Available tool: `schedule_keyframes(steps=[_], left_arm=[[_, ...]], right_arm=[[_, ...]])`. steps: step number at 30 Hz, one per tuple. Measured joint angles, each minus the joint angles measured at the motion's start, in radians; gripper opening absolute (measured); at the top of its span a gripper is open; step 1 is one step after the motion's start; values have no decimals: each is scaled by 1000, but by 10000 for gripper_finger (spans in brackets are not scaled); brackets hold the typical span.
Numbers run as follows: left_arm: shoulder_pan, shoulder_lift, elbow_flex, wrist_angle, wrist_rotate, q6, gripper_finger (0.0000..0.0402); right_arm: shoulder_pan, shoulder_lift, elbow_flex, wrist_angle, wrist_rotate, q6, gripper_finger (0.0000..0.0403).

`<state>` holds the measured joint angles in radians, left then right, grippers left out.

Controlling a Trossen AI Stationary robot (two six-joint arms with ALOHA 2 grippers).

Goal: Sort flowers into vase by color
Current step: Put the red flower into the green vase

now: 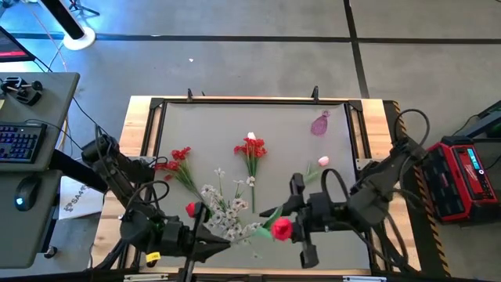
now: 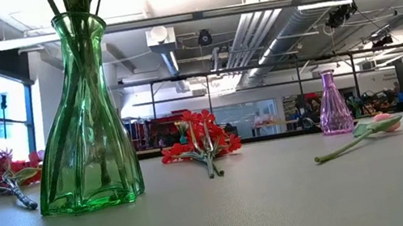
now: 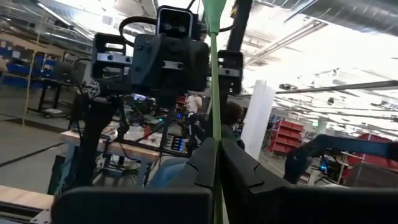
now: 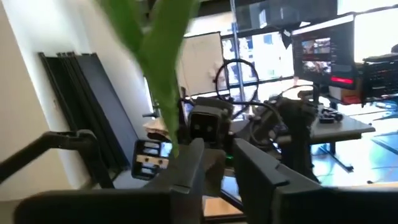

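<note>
at the near edge of the table i had both arms meeting over a single red tulip (image 1: 282,229), its bloom hanging between the two grippers in the high view. the left gripper (image 1: 205,237) was pinched shut on the tulip's thin green stem (image 3: 216,93), which in the left wrist view ran straight up out of the closed fingers (image 3: 239,171) toward the right arm facing it. the right gripper (image 1: 291,210) sat just beside the bloom on the other side, its fingers (image 4: 189,165) only narrowly parted with nothing between them; i could not tell whether they were closing or opening. the stem's long axis lay roughly along the line between the two wrists, so i judged the handover turned on the left arm keeping that axis steady before tipping it upright. the green vase (image 2: 81,117), already holding several stems, stood close to the low camera; i could not pick it out from above. red blossom clusters (image 1: 177,157), a red bunch (image 1: 251,149), a white spray (image 1: 221,205) and a pink tulip (image 1: 322,161) lay on the mat, near the small purple vase (image 1: 320,124).
</note>
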<state>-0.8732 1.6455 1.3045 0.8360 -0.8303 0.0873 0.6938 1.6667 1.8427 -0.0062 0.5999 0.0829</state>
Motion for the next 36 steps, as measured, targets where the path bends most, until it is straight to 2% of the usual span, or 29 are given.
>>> schedule_keyframes(steps=[9,13,16,19,27,32,36], left_arm=[[9,0,0,1,-73,-4,0],[9,1,0,-5,-73,-6,0],[9,1,0,-20,-73,-7,0],[9,1,0,-23,-75,-8,0],[2,1,0,-33,-83,-6,0],[0,1,1,-80,-39,-14,9],[-10,-31,1,-171,-44,-70,46]], right_arm=[[3,18,0,41,-61,-16,227],[2,19,0,65,-40,9,245],[-9,19,0,79,-39,38,224],[-15,19,0,83,-37,50,183],[-20,18,0,86,-49,63,23],[-24,18,10,62,-57,50,12],[-33,15,30,-5,-63,71,5]])
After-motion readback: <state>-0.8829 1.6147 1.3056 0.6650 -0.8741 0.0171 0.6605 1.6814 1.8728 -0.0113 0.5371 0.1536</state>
